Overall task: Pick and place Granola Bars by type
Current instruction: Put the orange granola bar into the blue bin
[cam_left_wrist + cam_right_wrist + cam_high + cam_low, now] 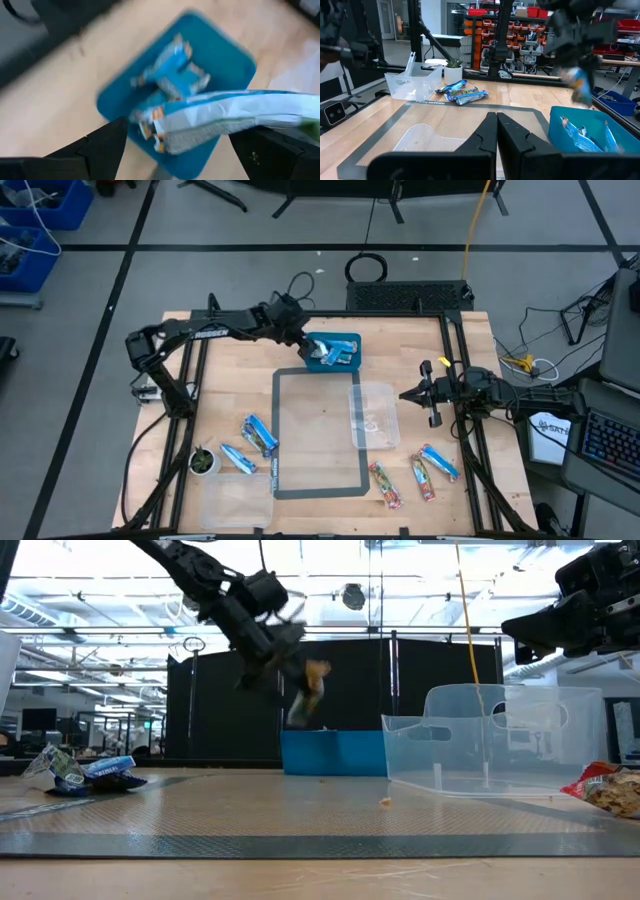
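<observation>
High view, left to right: a small green-topped pot [203, 462] and a clear bin [236, 498] sit at the counter's [420, 350] near left corner, with three blue-and-white granola bars [258, 435] lying just beside them along the left edge of a grey-framed mat [318, 433]. The left gripper [304, 343] hangs over a blue bin [343, 340] at the far side, its fingers pinching a blue-and-white bar [235, 115] above several more blue bars [175, 70] already inside. A second clear bin [373, 416] rests on the mat's right edge. Near the front right corner lie two red-patterned bars [385, 484] and one blue bar [438, 462]. The right gripper [430, 406] waits above the counter's right side, fingers pressed together and carrying nothing.
</observation>
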`<action>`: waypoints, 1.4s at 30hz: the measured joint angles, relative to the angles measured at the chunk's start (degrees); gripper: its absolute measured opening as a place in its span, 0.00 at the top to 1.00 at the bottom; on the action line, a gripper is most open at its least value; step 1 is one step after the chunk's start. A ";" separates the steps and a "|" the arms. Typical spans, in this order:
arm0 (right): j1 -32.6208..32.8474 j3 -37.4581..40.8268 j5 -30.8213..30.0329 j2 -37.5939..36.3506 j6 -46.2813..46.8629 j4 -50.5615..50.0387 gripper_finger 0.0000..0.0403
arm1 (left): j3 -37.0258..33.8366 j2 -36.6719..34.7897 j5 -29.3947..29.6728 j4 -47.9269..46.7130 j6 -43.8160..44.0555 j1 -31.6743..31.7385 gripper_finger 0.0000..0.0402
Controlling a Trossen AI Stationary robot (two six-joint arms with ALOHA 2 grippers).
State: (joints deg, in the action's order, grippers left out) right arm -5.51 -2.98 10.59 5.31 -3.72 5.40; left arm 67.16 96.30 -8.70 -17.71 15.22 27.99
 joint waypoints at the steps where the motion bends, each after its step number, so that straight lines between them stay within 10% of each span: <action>1: 0.00 0.01 0.00 0.01 0.01 0.00 0.99 | -0.02 1.10 -0.37 0.13 0.24 -0.02 0.14; 42: 0.00 0.01 0.00 -0.01 0.01 0.00 0.99 | -0.03 3.36 -10.32 3.66 0.08 -10.12 0.27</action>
State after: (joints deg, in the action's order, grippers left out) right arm -5.52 -2.97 10.59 5.30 -3.71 5.40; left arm 67.13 99.66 -19.02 -14.05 15.30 17.87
